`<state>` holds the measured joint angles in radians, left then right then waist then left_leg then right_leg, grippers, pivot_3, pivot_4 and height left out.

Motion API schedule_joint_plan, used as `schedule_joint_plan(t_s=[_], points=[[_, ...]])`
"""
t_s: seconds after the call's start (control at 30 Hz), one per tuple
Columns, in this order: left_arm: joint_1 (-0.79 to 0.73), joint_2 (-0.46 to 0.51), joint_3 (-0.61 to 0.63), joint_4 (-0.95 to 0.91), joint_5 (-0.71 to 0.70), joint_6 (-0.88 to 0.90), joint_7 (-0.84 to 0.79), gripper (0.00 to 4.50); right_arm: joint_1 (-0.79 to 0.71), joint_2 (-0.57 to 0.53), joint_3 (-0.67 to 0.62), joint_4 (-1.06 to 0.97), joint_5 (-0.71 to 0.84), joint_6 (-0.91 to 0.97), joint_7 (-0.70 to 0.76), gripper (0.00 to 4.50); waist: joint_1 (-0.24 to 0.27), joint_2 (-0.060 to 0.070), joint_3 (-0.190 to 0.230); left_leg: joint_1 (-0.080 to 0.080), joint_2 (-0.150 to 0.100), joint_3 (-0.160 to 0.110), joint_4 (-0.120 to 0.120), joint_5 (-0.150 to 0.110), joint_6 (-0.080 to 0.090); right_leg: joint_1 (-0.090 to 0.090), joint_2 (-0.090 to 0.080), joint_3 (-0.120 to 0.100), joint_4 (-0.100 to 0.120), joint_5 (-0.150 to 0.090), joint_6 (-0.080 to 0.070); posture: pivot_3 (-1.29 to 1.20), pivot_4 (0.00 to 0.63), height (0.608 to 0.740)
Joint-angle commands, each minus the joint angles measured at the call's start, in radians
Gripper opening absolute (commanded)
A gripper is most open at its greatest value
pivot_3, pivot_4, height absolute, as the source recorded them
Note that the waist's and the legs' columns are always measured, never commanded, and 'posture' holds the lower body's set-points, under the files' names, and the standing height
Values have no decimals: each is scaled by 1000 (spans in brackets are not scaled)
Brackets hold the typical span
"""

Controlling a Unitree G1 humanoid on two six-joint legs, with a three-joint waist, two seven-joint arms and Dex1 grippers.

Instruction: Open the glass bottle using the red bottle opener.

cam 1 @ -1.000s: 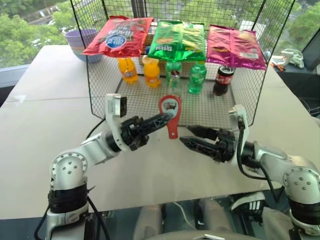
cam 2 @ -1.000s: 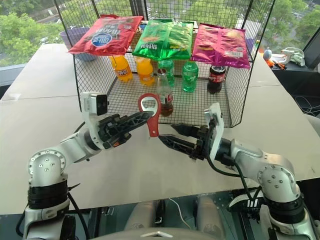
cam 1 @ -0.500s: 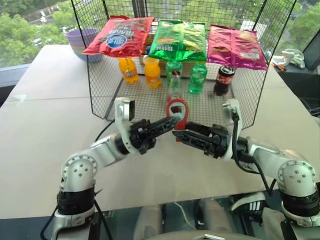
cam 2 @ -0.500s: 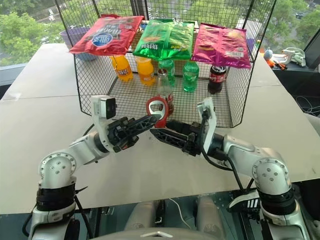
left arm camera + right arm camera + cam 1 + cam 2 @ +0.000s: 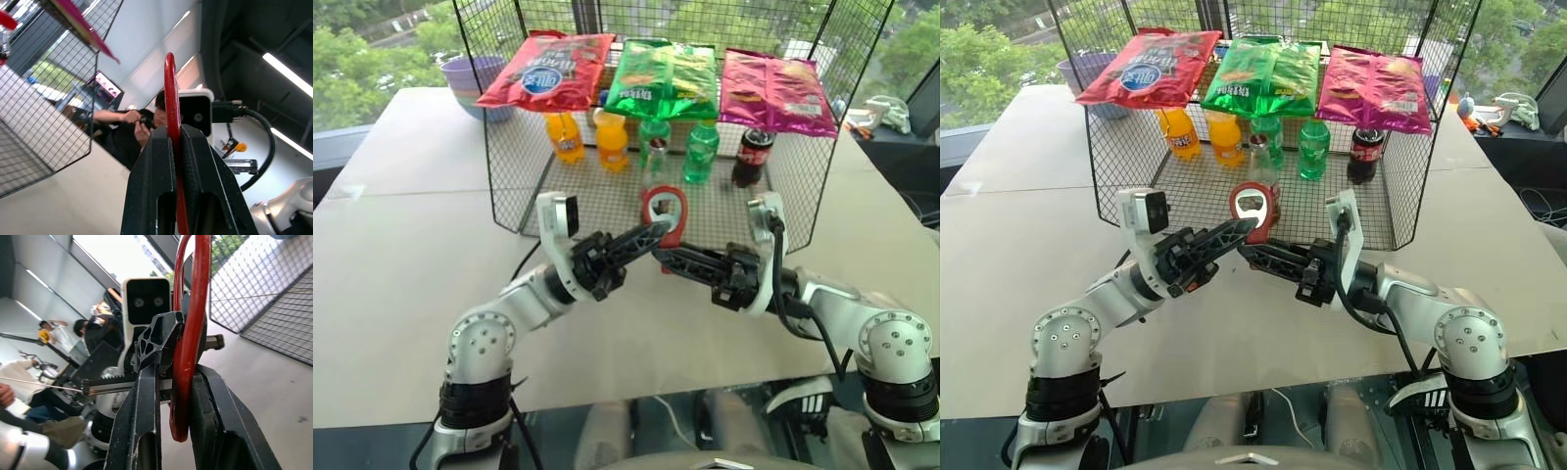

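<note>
Our left gripper (image 5: 651, 235) has its two black fingers pressed flat on the red bottle opener (image 5: 664, 212), holding it upright in the air with the ring head on top and the handle pointing down. Our right gripper (image 5: 664, 258) reaches in from the other side and its fingers (image 5: 146, 431) bracket the opener's handle; in the right wrist view the red handle sits between them, though we cannot tell whether they press on it firmly or merely flank it. We judge that we are in the middle of a handover, passing the opener from one gripper to the other above the pale table (image 5: 401, 245), in front of the wire rack (image 5: 509, 166). The glass bottle (image 5: 655, 163) stands untouched on the rack's mesh floor, just behind the opener, between the orange soda bottles (image 5: 610, 139) and the green bottle (image 5: 699, 150), with its cap apparently on. Next we need a sure grip on the handle by the right gripper before the left lets go, and then the ring head must be carried to the bottle's cap.
</note>
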<state>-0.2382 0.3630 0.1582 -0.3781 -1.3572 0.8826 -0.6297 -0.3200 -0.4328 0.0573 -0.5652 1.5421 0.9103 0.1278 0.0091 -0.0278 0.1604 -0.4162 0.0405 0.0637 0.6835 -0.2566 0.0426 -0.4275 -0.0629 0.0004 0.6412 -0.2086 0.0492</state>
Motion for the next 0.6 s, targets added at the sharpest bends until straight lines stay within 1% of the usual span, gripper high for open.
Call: schedule_joint_plan(t_s=[0.03,0.23,0.37,0.43,0.6], points=[[-5,-5,-11,-32,24,-30,14,0,-6,-14,9,-32,23,-2,-12,259,0,0,0,0,0,0,0,0,0,0,0,0,0,0,0,0,150,740],[-14,13,8,0,18,-36,-9,0,-5,-39,1,-32,35,-7,-3,250,0,0,0,0,0,0,0,0,0,0,0,0,0,0,0,0,150,740],[-41,21,20,21,-7,-29,-4,0,1,-48,0,-38,36,-13,5,156,2,0,0,0,0,0,0,0,0,0,0,0,0,0,0,0,150,740],[-46,21,16,23,2,-35,-4,0,9,-54,-3,-47,34,-21,9,26,1,0,0,0,0,0,0,0,0,0,0,0,0,0,0,0,150,740],[-60,14,3,23,13,-39,-4,0,1,-72,-16,-29,-14,-38,44,26,1,0,0,0,0,0,0,0,0,0,0,0,-1,0,0,0,150,740]])
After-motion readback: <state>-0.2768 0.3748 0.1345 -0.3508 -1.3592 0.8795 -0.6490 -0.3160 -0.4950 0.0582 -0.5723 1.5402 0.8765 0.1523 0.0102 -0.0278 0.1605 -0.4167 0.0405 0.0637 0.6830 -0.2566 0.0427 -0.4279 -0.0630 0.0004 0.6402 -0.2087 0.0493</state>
